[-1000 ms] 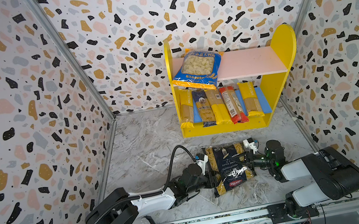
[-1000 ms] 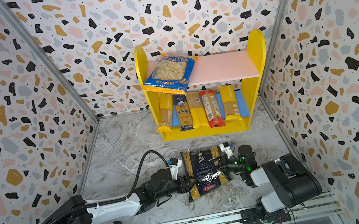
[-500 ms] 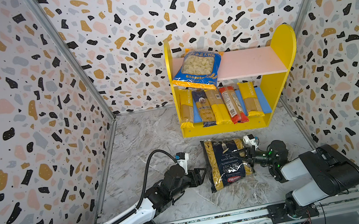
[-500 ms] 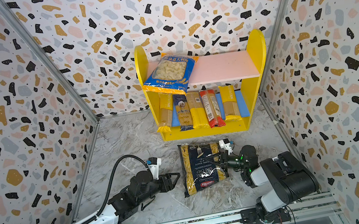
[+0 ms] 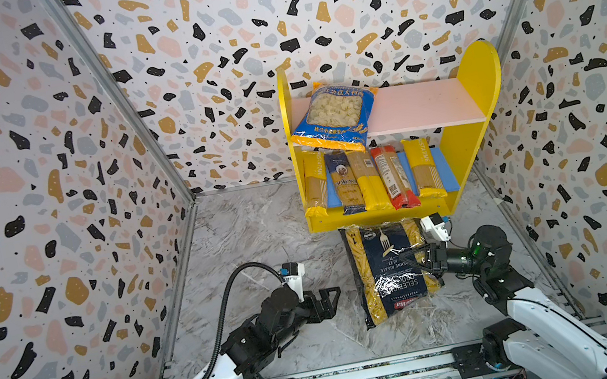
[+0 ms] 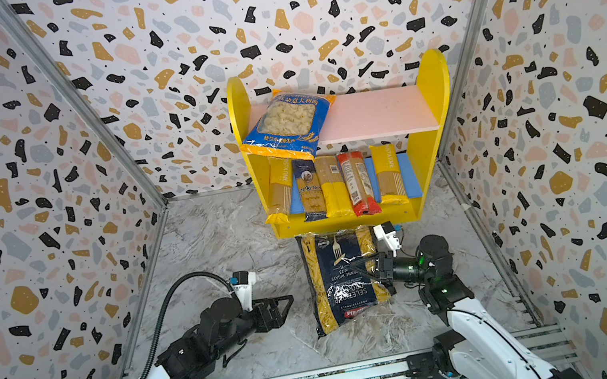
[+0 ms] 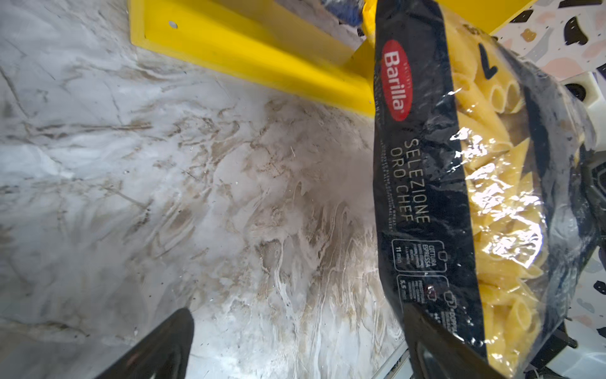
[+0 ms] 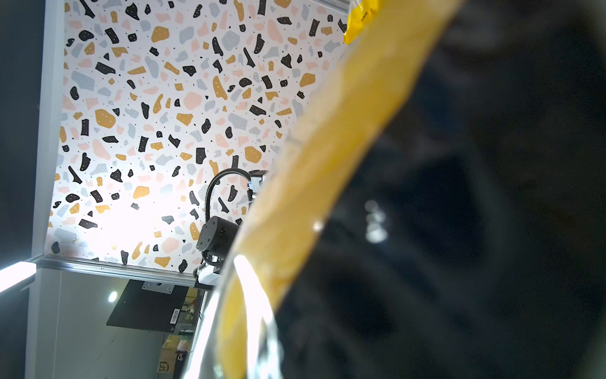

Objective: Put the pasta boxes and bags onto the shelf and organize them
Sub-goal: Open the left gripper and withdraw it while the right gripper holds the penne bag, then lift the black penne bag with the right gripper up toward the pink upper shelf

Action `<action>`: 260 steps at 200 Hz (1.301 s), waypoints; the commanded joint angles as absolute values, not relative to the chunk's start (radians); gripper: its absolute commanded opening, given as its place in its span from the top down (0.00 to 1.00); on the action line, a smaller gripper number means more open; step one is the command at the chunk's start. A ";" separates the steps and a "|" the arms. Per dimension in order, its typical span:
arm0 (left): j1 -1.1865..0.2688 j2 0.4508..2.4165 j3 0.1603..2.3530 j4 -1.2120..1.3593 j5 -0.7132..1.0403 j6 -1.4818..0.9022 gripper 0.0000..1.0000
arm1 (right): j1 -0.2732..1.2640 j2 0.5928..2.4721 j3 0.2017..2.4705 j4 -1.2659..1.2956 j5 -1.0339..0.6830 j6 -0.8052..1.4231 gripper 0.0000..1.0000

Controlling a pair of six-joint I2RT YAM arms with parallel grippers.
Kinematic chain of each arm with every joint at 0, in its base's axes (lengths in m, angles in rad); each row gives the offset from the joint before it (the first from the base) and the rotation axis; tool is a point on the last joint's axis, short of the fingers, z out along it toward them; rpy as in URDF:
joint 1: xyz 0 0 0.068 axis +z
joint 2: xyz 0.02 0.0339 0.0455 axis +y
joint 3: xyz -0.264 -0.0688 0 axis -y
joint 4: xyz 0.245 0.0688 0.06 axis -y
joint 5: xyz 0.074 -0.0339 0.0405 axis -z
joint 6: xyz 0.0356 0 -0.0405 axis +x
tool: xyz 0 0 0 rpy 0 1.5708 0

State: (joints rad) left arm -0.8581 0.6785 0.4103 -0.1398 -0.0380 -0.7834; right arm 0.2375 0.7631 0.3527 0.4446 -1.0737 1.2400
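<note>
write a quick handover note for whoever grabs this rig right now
Left gripper: open, empty, apart from the Barilla bag.
Right gripper: shut on that bag's edge, in front of the shelf.
Already there: five spaghetti packs on the blue board, orecchiette bag on the pink board's left end.
To do: shelve the Barilla bag; the pink board's right part looks free.

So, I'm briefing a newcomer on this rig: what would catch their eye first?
Probably the bright yellow shelf by the back wall, with five long spaghetti packs lined up on its blue lower board and a blue-orange bag overhanging the pink upper board at its left end. Next, the dark navy Barilla bag in front of the shelf, pinched by the right gripper, while the left gripper stands open, clear of it.
</note>
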 commanded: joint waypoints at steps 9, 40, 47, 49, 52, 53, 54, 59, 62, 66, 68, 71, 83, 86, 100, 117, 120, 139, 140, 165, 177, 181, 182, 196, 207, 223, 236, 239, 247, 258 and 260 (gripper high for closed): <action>-0.851 0.626 0.439 -0.220 -0.075 -0.774 0.00 | 0.236 0.684 0.450 0.454 -1.085 1.236 1.00; -0.851 0.600 0.452 -0.244 -0.075 -0.771 0.01 | 0.235 0.657 0.517 0.438 -1.077 1.275 1.00; -0.850 0.600 0.456 -0.247 -0.073 -0.767 0.01 | 0.233 0.654 0.538 0.429 -1.075 1.279 1.00; -0.850 0.601 0.458 -0.247 -0.073 -0.767 0.00 | 0.232 0.654 0.546 0.426 -1.075 1.281 1.00; -0.851 0.602 0.458 -0.247 -0.072 -0.766 0.01 | 0.232 0.652 0.555 0.424 -1.075 1.284 1.00; -0.850 0.602 0.458 -0.247 -0.071 -0.766 0.01 | 0.232 0.652 0.558 0.424 -1.075 1.285 1.00; -0.850 0.602 0.459 -0.246 -0.071 -0.766 0.00 | 0.231 0.652 0.561 0.422 -1.075 1.286 1.00; -0.851 0.605 0.461 -0.245 -0.067 -0.765 0.01 | 0.228 0.653 0.578 0.416 -1.076 1.288 1.00; -0.850 0.607 0.462 -0.244 -0.064 -0.765 0.00 | 0.226 0.654 0.589 0.413 -1.077 1.291 1.00; -0.851 0.608 0.465 -0.242 -0.062 -0.765 0.01 | 0.222 0.654 0.605 0.413 -1.080 1.294 1.00; -0.851 0.609 0.466 -0.242 -0.061 -0.765 0.00 | 0.220 0.656 0.611 0.413 -1.081 1.296 1.00; -0.850 0.612 0.468 -0.240 -0.059 -0.765 0.01 | 0.217 0.658 0.623 0.409 -1.082 1.297 1.00; -0.850 0.618 0.476 -0.239 -0.054 -0.762 0.00 | 0.202 0.665 0.676 0.380 -1.090 1.291 1.00; -0.851 0.619 0.478 -0.239 -0.052 -0.760 0.01 | 0.195 0.668 0.688 0.374 -1.092 1.290 1.00; -0.850 0.620 0.486 -0.240 -0.049 -0.755 0.01 | 0.169 0.684 0.744 0.358 -1.109 1.290 1.00; -0.850 0.620 0.496 -0.247 -0.048 -0.747 0.01 | 0.138 0.703 0.804 0.341 -1.132 1.294 1.00; -0.850 0.620 0.498 -0.250 -0.048 -0.747 0.00 | 0.133 0.707 0.812 0.341 -1.134 1.298 1.00; -0.850 0.614 0.506 -0.260 -0.049 -0.741 0.00 | 0.117 0.723 0.876 0.341 -1.148 1.311 1.00; -0.851 0.614 0.506 -0.261 -0.049 -0.740 0.00 | 0.117 0.723 0.879 0.339 -1.149 1.311 1.00; -0.851 0.609 0.516 -0.268 -0.051 -0.730 0.01 | 0.107 0.759 0.978 0.314 -1.152 1.307 1.00; -0.850 0.610 0.522 -0.270 -0.052 -0.726 0.00 | 0.104 0.784 1.033 0.296 -1.150 1.297 1.00; -0.851 0.613 0.523 -0.270 -0.052 -0.723 0.01 | 0.103 0.792 1.051 0.288 -1.147 1.293 1.00; -0.851 0.613 0.525 -0.270 -0.052 -0.723 0.01 | 0.103 0.795 1.056 0.287 -1.146 1.291 1.00; -0.851 0.618 0.532 -0.270 -0.051 -0.717 0.00 | 0.099 0.828 1.112 0.280 -1.143 1.285 1.00; -0.850 0.622 0.540 -0.271 -0.048 -0.712 0.00 | 0.091 0.855 1.150 0.278 -1.145 1.283 1.00; -0.850 0.624 0.557 -0.283 -0.040 -0.706 0.01 | 0.065 0.896 1.211 0.273 -1.153 1.280 1.00; -0.850 0.619 0.571 -0.290 -0.031 -0.702 0.00 | 0.039 0.933 1.256 0.290 -1.166 1.291 1.00; -0.850 0.616 0.574 -0.292 -0.030 -0.702 0.01 | 0.034 0.941 1.265 0.291 -1.168 1.294 1.00; -0.851 0.613 0.581 -0.294 -0.028 -0.700 0.00 | 0.015 0.960 1.286 0.308 -1.175 1.307 1.00; -0.851 0.609 0.591 -0.300 -0.028 -0.698 0.00 | -0.007 0.987 1.309 0.342 -1.187 1.333 1.00; -0.851 0.609 0.592 -0.300 -0.028 -0.698 0.01 | -0.012 0.991 1.313 0.350 -1.189 1.338 1.00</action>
